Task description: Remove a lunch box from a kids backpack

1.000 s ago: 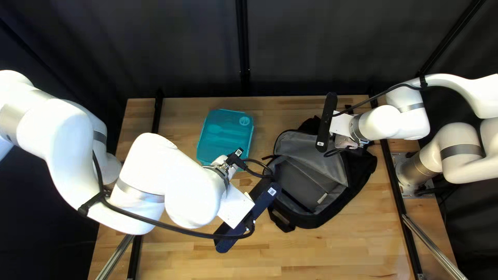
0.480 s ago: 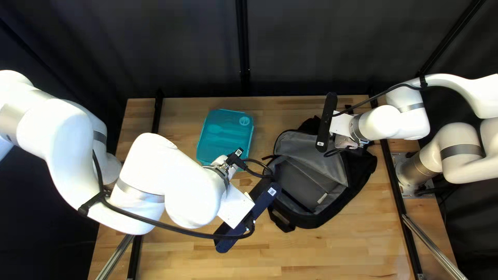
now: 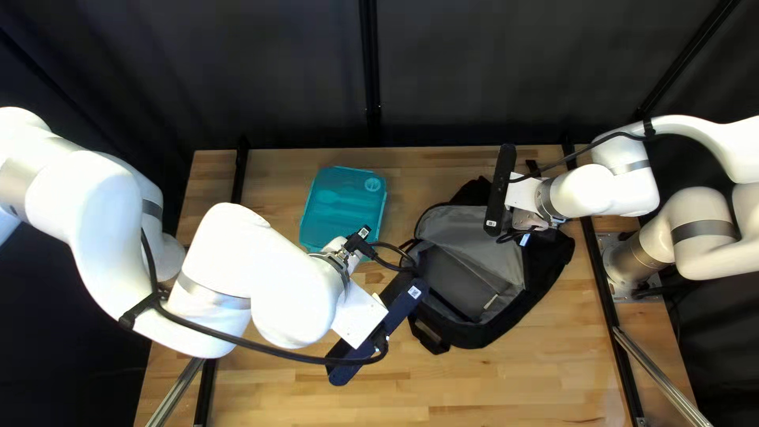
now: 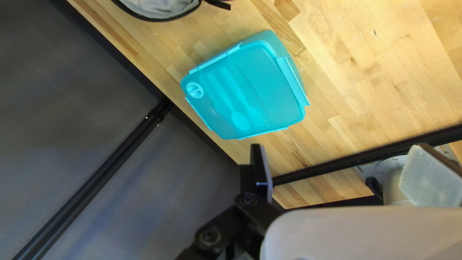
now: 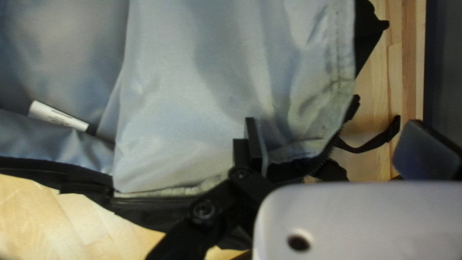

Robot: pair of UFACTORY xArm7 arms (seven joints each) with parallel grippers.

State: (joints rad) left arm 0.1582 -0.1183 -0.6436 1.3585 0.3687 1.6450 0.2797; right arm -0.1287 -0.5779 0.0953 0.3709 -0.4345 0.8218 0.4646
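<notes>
Teal lunch box [image 3: 341, 204] outside, beside backpack [image 3: 547, 257] | left jaws released; right jaws released over backpack's lining [image 5: 183, 96] | risk: low right-arm retreat could snag lining, dragging backpack

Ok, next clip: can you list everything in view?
Rectangular wooden table: one, pale brown, centre
Rectangular plastic lunch box: one, translucent teal, on the table
Unzipped fabric backpack: one, black with grey lining, beside the lunch box
Small sewn-in label: one, white, inside the backpack
Long rails: two, black, along the table's sides
Fabric curtain: count unclear, dark, behind the table
Left arm: one, white, left
Right arm: one, white, right
Left gripper: one, black, open
Right gripper: one, black, open, over the backpack
</notes>
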